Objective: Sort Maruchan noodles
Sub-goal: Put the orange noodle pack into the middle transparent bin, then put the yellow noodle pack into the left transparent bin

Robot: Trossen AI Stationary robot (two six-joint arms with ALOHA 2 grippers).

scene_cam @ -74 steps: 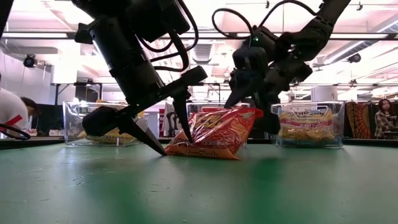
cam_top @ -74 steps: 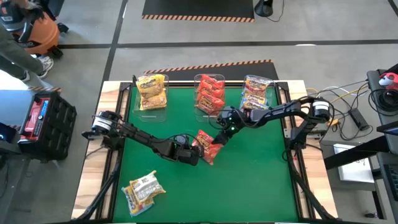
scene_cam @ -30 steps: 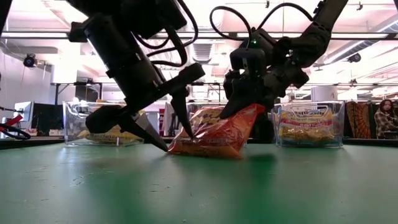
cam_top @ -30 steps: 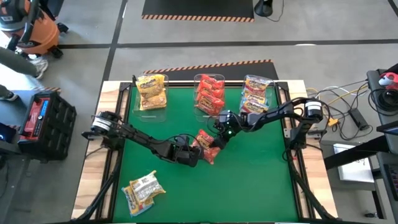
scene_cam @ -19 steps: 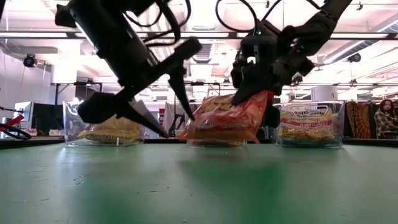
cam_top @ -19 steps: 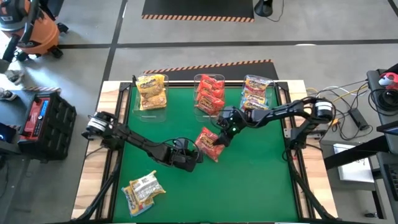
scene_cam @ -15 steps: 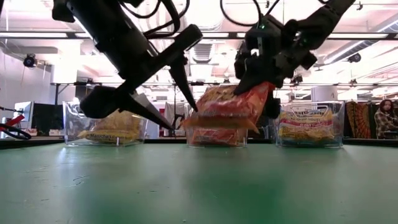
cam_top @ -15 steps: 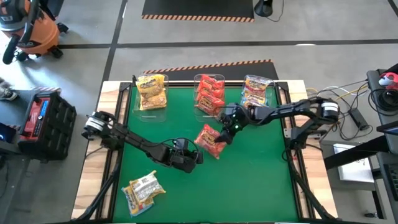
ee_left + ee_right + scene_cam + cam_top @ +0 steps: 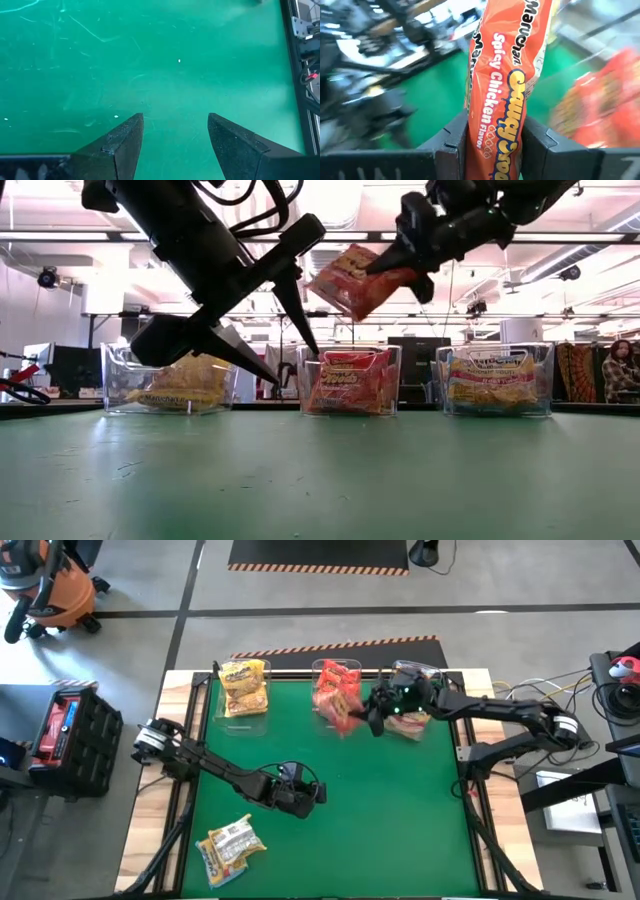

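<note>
- Seen from the high view, the right gripper (image 9: 362,712) carries a red packet (image 9: 343,712) at the near edge of the middle bin (image 9: 337,680), which already holds red noodles; the yellow bin (image 9: 243,685) lies to its left, the pale-packet bin (image 9: 410,692) to its right. The left gripper (image 9: 315,792) waits over bare green table (image 9: 400,810), and two loose packets lie overlapping near the table's front left corner, nearer the left arm.
- At table height in the low view, the packet (image 9: 353,280) hangs tilted in the air, above the red bin (image 9: 349,380) and well clear of its rim. By my judgement the drop depends on moving the packet a little farther over that bin's mouth.
- Through the left wrist view, the left fingers (image 9: 125,142) stand apart with nothing between them, only table below.
- Through the right wrist view, the right fingers (image 9: 452,145) are clenched on the packet's (image 9: 507,90) end, its long axis running straight away from them, "Spicy Chicken Flavor" legible.
</note>
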